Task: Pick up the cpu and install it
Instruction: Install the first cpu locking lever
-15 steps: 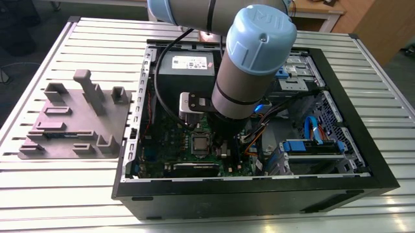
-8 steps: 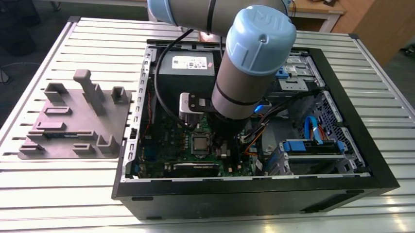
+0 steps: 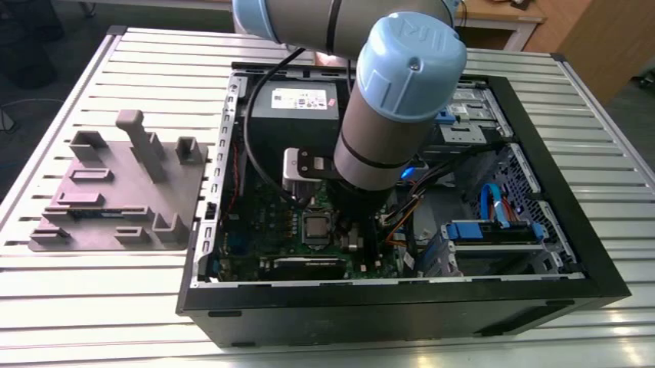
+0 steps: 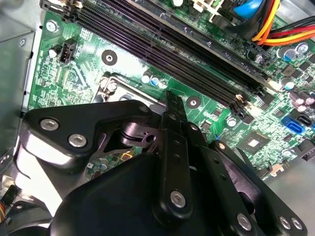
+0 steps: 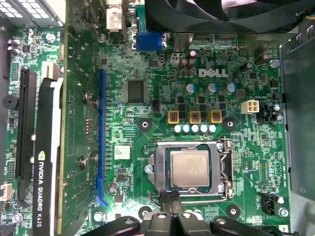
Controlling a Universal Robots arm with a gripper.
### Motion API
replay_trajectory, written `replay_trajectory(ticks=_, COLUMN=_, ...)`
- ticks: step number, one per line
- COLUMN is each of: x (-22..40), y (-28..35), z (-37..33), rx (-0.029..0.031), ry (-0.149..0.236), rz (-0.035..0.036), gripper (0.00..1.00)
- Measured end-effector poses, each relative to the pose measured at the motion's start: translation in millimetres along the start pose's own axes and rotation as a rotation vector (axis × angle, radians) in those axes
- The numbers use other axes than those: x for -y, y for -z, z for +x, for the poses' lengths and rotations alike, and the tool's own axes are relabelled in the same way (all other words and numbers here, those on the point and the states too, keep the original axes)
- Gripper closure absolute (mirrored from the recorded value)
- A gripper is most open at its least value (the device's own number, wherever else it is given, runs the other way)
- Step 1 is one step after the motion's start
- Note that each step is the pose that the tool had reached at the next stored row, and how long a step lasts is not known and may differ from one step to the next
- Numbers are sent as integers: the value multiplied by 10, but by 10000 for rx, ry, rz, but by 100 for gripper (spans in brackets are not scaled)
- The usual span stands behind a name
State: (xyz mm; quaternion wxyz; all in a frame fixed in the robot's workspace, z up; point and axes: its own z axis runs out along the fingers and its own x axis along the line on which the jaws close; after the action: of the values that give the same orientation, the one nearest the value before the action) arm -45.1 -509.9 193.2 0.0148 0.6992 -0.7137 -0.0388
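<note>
**CPU seated in the socket, hand parked right over it**

The cpu (image 5: 190, 168) is seen lying flat inside the open socket frame (image 5: 225, 167) on the green motherboard (image 5: 162, 105), silver top up, in the first wrist view. In the exterior view it shows as a small grey square (image 3: 315, 227) in the middle of the board, just beside the arm's lower end.

The hand (image 5: 171, 199) is held just at the socket's edge, fingers brought together into a narrow tip with nothing gripped between them. In the second wrist view the same closed black fingers (image 4: 173, 110) are pointed down at the socket's metal frame (image 4: 114, 84), with the long dark memory slots (image 4: 167, 44) running past on the far side.

A graphics card (image 5: 47, 147) is plugged in well apart from the socket, alongside the blue expansion slot (image 5: 101, 132). The whole board sits in an open black computer case (image 3: 409, 307) lying on a slatted metal surface (image 3: 103, 307). The power supply box (image 3: 297, 103) with its white label is mounted at the case's far end. On the exterior view's left, a grey parts holder (image 3: 118, 195) is set on the surface, apart from the case.
</note>
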Motion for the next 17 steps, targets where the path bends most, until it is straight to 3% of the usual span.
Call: replay_trajectory(ticks=17, x=37, y=-28, z=3, rx=28, ry=2, rz=-1, gripper=90)
